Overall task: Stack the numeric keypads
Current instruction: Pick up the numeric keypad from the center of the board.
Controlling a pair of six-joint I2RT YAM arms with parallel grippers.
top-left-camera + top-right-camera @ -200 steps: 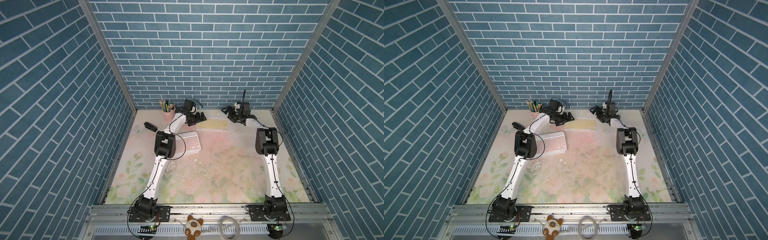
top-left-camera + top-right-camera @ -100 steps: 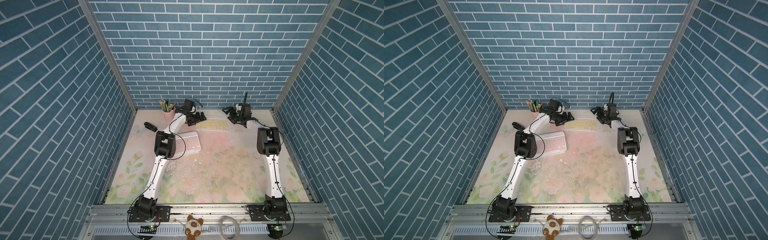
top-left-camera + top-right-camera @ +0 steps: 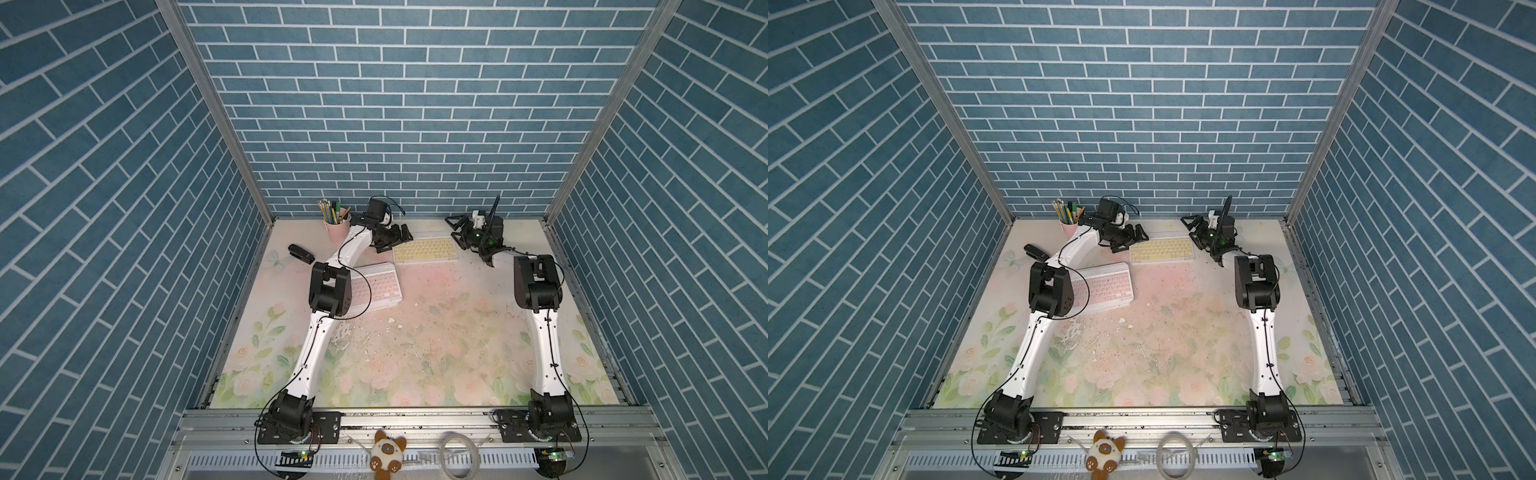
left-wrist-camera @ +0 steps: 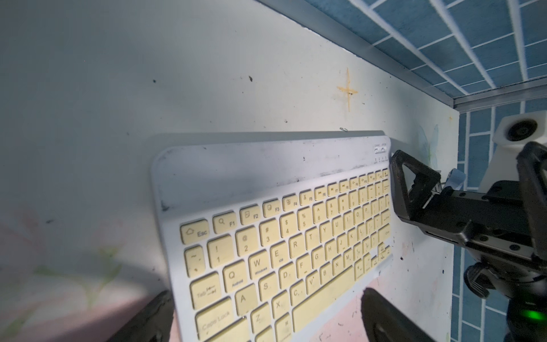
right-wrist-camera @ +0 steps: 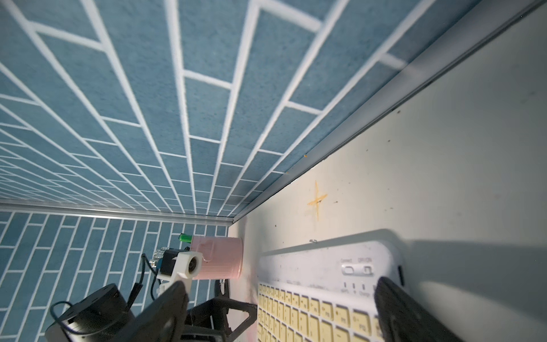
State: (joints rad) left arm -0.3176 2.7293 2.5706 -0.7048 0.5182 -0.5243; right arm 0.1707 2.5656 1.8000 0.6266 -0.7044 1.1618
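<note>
Pickup of the yellow keypad (image 3: 426,249) looks like the step in hand. It lies flat at far centre of the desk (image 3: 436,340), with the left hand (image 3: 397,242) at its left short end and the right hand (image 3: 456,230) at its right short end. Both hands are spread wide with nothing gripped; each wrist view shows the fingers (image 4: 154,319) straddling a keypad end. The pink keypad (image 3: 380,286) sits nearer and to the left, partly under the left arm's elbow and apart from the yellow one, so it's probably the stack base. Its near edge looks thick, maybe with another keypad under it; can't tell. Next move, I'd judge: get a thin edge off the desk, close on it, carry it near-left and square it on the pink one. The yellow keypad is a thin rigid slab with a scuffed white frame, rounded corners and low matte keycaps, so there's little to bite. The pencil cup (image 3: 337,230) and black stapler (image 3: 300,252) stand at the far left, near the left arm.
</note>
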